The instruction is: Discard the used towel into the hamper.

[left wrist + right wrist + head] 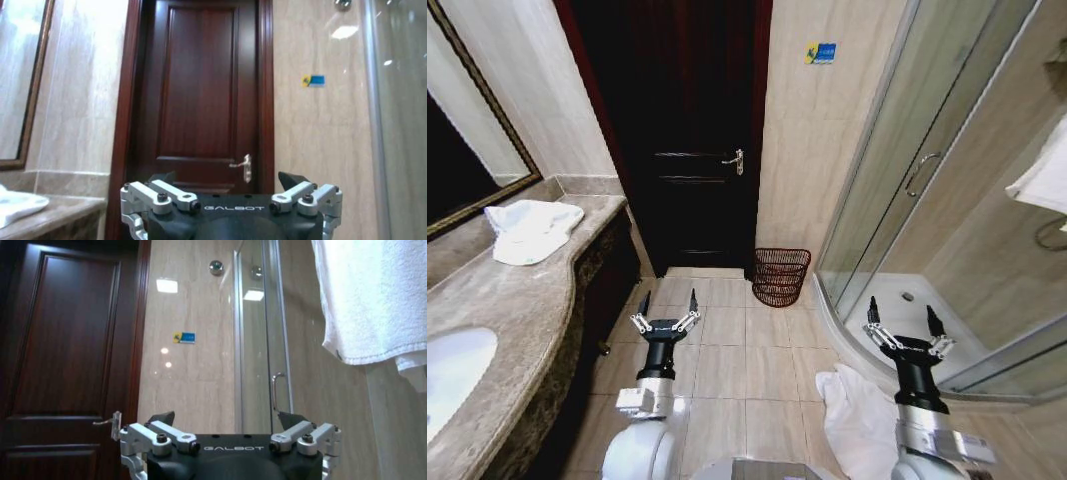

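Two grippers hang in front of the robot above the tiled floor (727, 360), both with fingers spread wide and nothing between them. The left gripper (666, 307) is beside the dark front of the vanity, and the right gripper (905, 324) is near the curved base of the shower enclosure (897, 200).

The hamper (781, 276) stands on the floor against the beige wall, just beside the dark wooden door (677, 130) and near the corner where the shower glass begins. It is a small round openwork wire basket, dark reddish-brown, with thin vertical ribs, narrowing toward its base. Through the ribs its inside looks bare, though the bottom is hard to make out.

A white towel (857, 415) lies crumpled on the floor just beside the right arm, well apart from the hamper. It is plain white, bunched into soft folds with one corner poking up.

A second white towel (530, 229) sits in a loose heap on the marble counter (517, 330), near the mirror and beyond the white sink basin (452, 375). In the right wrist view a hanging white towel (373, 300) drapes beside the shower glass, and the door handle (735, 160) shows on the closed door.
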